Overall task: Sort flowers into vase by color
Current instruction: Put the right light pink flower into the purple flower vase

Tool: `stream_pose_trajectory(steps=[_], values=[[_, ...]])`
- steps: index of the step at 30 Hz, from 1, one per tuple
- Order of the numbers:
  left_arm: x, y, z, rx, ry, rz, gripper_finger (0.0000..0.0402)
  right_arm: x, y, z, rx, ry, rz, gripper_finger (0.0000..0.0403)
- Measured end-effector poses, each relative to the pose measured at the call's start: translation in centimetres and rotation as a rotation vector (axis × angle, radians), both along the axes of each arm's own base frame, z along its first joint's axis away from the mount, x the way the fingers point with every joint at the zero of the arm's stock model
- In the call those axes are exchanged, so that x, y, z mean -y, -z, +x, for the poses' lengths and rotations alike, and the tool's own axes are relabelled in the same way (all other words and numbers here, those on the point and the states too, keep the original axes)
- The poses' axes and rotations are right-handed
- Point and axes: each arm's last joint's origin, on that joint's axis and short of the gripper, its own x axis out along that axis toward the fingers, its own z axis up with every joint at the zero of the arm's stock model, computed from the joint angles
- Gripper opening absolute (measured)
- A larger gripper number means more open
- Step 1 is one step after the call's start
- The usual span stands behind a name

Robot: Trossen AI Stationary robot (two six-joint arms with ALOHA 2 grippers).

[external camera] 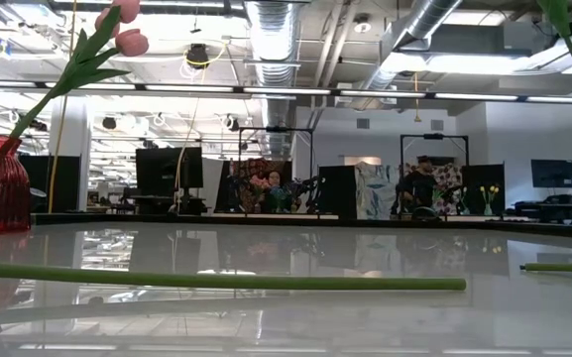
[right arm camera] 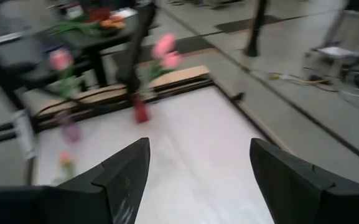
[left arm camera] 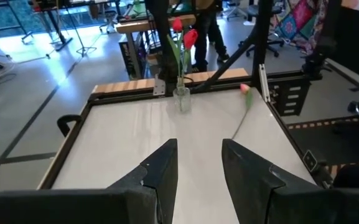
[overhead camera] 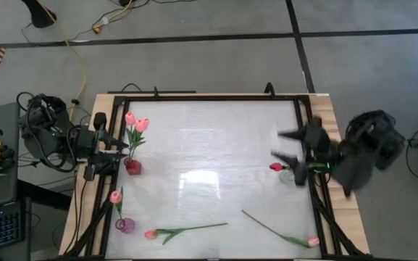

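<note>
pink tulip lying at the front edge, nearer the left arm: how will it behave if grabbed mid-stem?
The pink tulip has a long thin stem, so it probably flexes and droops at both ends. It looks light for its length. Lying flat on the glossy table, it may slide or roll before the fingers close.

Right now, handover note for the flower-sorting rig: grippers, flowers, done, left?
Left gripper: open, empty, at the table's left edge beside the red vase.
Right gripper: open wide, empty, at the right edge above the clear vase.
Done: three pink tulips in the red vase; one pink tulip in the purple vase; red flowers in the clear vase.
Left: two loose tulips on the table, front centre and front right.
</note>
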Motion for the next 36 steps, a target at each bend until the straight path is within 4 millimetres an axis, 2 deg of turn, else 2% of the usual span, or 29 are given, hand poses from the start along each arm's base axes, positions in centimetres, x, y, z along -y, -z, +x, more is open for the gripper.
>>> stream_pose_trajectory(steps=[3, 9, 17, 23, 27, 32, 36], values=[[0.0, 0.0, 0.0, 0.002, -0.006, -0.004, 0.0113, -2.5, 0.6, -0.3, -0.005, -0.077, 0.024, 0.0301], [0.0, 0.0, 0.0, 0.002, -0.013, -0.025, 0.0113, -7.2, 1.7, -2.6, 0.018, -0.203, 0.153, 0.0301], [-0.1, 0.0, 0.0, 0.008, -0.033, -0.035, 0.0113, -12.8, 3.7, -5.7, 0.067, -0.256, 0.317, 0.0301], [-0.1, 0.0, 0.0, 0.011, -0.043, -0.046, 0.0113, -16.7, 5.7, -6.9, 0.086, -0.26, 0.402, 0.0301], [-0.1, 0.0, 0.0, 0.011, -0.045, -0.051, 0.0113, -19.5, 7.4, -6.5, 0.09, -0.247, 0.455, 0.0301], [-0.1, 0.0, 0.0, 0.011, -0.046, -0.059, 0.0113, -22.8, 10.1, -4.7, 0.064, -0.226, 0.483, 0.0301], [-0.1, 0.0, 0.0, 0.009, -0.041, -0.061, 0.0113, -23.3, 10.9, -2.7, 0.049, -0.189, 0.514, 0.0301]])
